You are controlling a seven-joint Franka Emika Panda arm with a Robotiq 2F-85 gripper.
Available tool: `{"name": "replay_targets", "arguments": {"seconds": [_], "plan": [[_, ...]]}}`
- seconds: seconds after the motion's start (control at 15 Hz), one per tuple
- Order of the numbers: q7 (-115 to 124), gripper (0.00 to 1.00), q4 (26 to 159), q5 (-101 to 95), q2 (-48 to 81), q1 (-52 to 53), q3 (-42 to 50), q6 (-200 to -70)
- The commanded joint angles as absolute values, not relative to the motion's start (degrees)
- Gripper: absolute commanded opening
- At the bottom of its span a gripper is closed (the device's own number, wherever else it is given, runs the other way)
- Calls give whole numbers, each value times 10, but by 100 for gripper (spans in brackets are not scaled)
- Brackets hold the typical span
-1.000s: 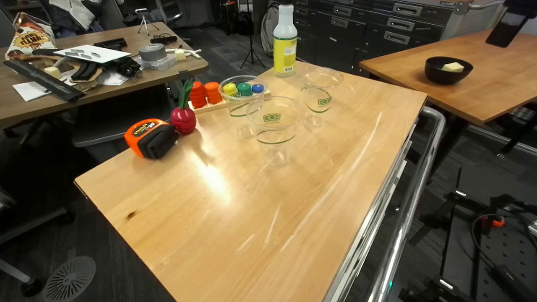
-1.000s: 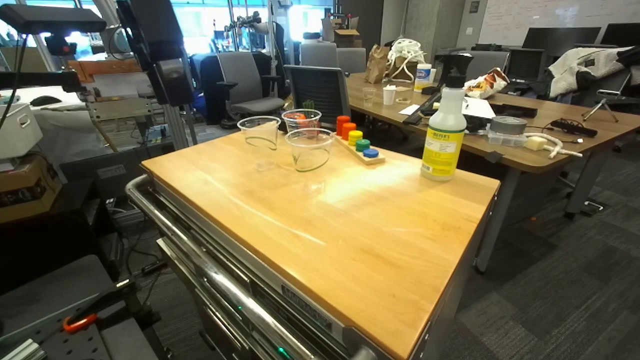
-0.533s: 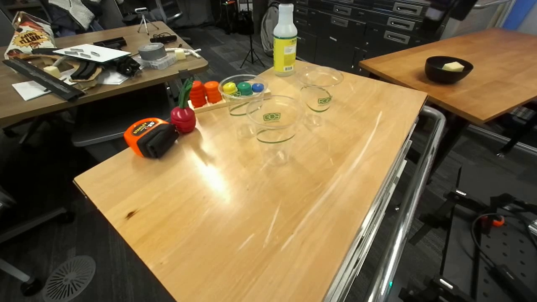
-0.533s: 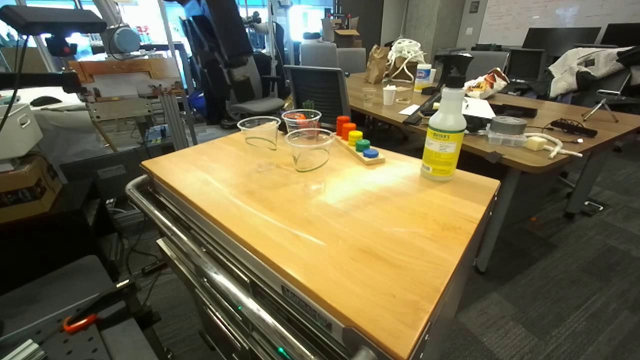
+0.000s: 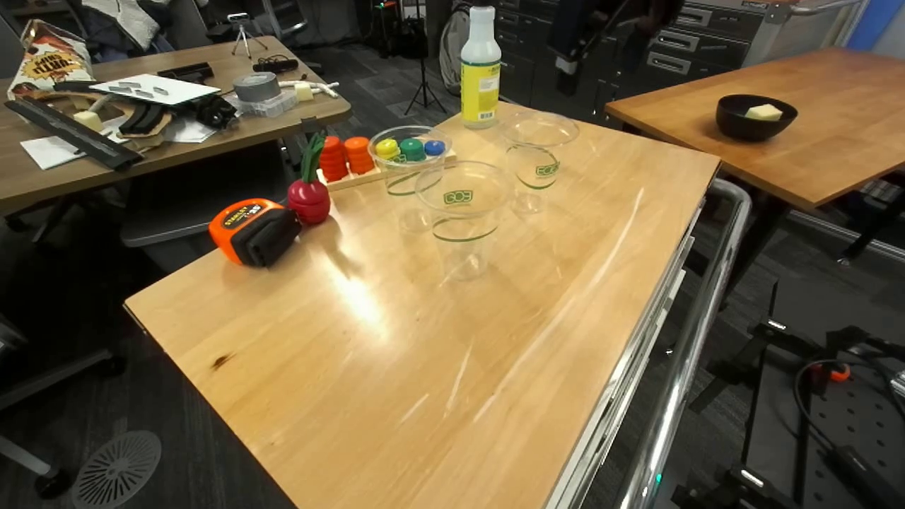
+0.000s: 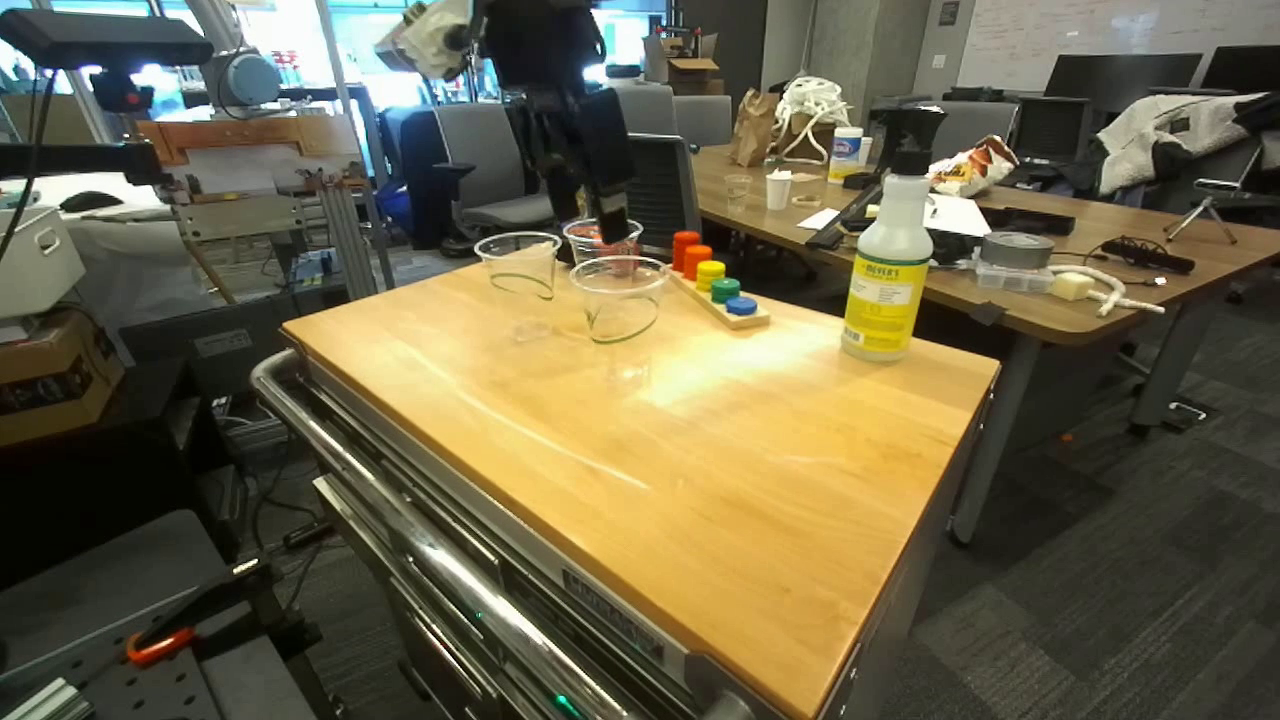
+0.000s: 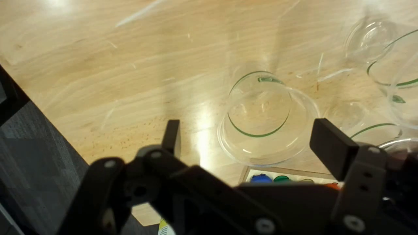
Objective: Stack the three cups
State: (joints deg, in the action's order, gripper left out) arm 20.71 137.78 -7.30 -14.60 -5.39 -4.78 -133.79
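Three clear plastic cups stand upright and apart on the wooden table (image 5: pixel 396 367). In an exterior view they are the front cup (image 5: pixel 463 230), the cup by the coloured pegs (image 5: pixel 404 185) and the cup by the bottle (image 5: pixel 535 170). My gripper (image 6: pixel 590 228) is above the table behind the cups in an exterior view, its fingertips overlapping a cup's rim there. In the wrist view the gripper (image 7: pixel 246 130) is wide open and empty. The cup nearest the blue peg (image 7: pixel 258 135) shows between its fingers, below them; another cup (image 7: pixel 405 83) is at the right edge.
A spray bottle (image 6: pixel 885 290) stands near the table's corner. A peg board (image 6: pixel 742 321) with coloured discs lies beside the cups. A radish toy (image 5: pixel 309 203) and an orange tape measure (image 5: pixel 247 230) stand along the table's edge. A metal rail (image 6: pixel 430 540) runs along one side.
The arm has swung in over the table: leftward across the top of an exterior view, and rightward and inward in another. The gripper now shows near the cups. The cups have not moved.
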Motion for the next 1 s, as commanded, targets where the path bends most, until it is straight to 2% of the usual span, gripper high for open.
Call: {"name": "replay_targets", "arguments": {"seconds": [0.0, 0.27, 0.67, 0.8, 0.93], "plan": [[257, 100, 1290, -121, -49, -60, -47, -1342], [282, 100, 1244, -162, 3, -49, -22, -1320], [224, 100, 1225, -79, 52, -40, 3, -1306], [209, 72, 1222, -53, 60, -39, 4, -1301], [202, 56, 1220, -34, 65, -37, 5, -1301]]}}
